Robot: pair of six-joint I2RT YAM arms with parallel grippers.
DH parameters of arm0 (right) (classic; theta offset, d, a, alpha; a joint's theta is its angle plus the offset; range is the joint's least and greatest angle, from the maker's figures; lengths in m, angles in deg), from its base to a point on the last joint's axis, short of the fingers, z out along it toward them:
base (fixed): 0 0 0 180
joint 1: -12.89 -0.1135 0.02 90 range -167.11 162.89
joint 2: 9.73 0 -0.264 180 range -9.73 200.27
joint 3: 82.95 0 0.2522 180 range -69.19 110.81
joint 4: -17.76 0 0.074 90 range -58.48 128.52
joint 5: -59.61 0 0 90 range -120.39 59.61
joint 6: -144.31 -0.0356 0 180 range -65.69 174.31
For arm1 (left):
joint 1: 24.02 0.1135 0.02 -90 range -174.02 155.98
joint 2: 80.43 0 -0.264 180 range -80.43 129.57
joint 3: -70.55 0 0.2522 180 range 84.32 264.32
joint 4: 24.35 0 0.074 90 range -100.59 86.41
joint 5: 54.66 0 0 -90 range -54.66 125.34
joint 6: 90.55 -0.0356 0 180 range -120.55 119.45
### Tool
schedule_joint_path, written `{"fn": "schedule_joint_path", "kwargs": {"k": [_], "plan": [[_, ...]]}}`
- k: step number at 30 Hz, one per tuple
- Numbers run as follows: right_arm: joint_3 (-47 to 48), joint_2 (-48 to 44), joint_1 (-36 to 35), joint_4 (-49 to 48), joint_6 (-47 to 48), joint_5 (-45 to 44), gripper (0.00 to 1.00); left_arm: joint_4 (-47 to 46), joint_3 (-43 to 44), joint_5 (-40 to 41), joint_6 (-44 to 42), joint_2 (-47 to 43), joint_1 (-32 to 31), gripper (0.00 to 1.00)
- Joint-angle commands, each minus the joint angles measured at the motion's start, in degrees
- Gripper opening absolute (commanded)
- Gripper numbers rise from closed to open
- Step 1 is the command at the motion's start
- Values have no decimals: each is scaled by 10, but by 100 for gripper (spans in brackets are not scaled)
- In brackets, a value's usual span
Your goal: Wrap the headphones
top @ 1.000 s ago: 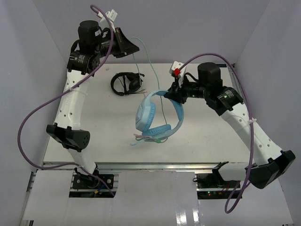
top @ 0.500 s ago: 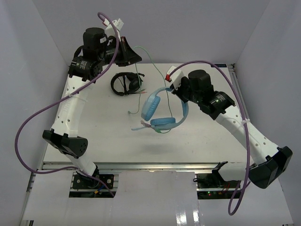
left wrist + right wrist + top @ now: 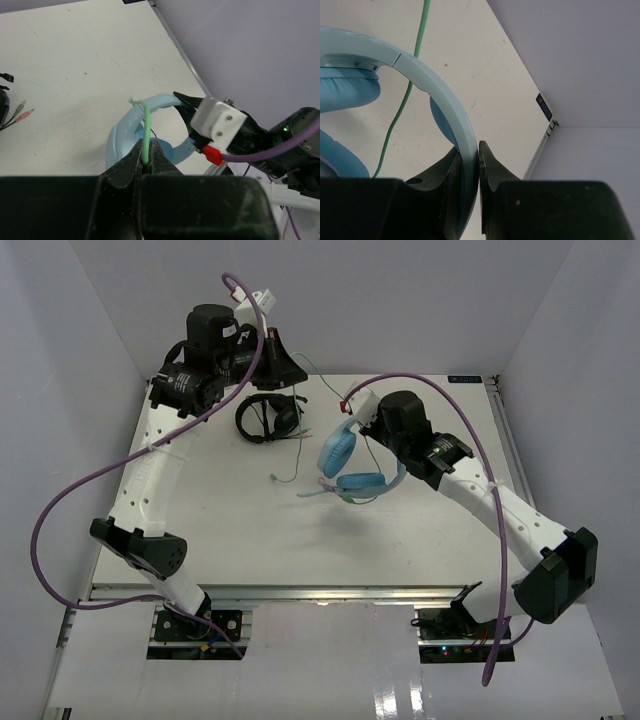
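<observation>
The headphones [image 3: 338, 450] look smooth matt plastic, the table [image 3: 220, 525] matt and scuffed.

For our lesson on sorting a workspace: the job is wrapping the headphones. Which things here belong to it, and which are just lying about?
In the job:
- blue headphones, clamped at the band by the right gripper
- their green cable, pinched by the left gripper

Lying about:
- black headphones on the table

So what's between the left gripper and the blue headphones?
Only the thin green cable, pinched in the left gripper and stretching toward the headphones; the left wrist view shows it.
</observation>
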Motion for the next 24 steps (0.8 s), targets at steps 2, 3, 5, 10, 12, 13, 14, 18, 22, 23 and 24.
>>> {"fn": "schedule_joint_path", "kwargs": {"k": [2,3,5,10,12,13,14,18,22,23,24], "plan": [[11,48,3,-132,31,-104,8,21,-1,-8,-17,-57,-14,0],[19,55,5,-140,28,-107,8,25,-6,-6,-18,-63,-15,0],[33,71,9,-154,20,-116,8,30,-20,-5,-19,-74,-15,0],[69,103,27,-184,-15,-124,8,35,-62,-19,-12,-101,-18,0],[87,117,36,-185,-36,-121,8,35,-80,-31,-6,-108,-19,0],[101,123,41,-185,-49,-117,8,34,-86,-33,-3,-109,-21,0],[109,126,46,-185,-60,-113,8,32,-92,-37,-1,-111,-22,0],[144,144,49,-188,-91,-116,8,18,-97,-68,18,-110,-26,0],[184,158,55,-172,-148,-106,8,-5,-113,-82,43,-109,-41,0],[199,162,59,-159,-184,-90,8,-19,-135,-81,57,-111,-47,0],[222,165,65,-137,-204,-80,8,-44,-151,-75,64,-116,-58,0]]}}
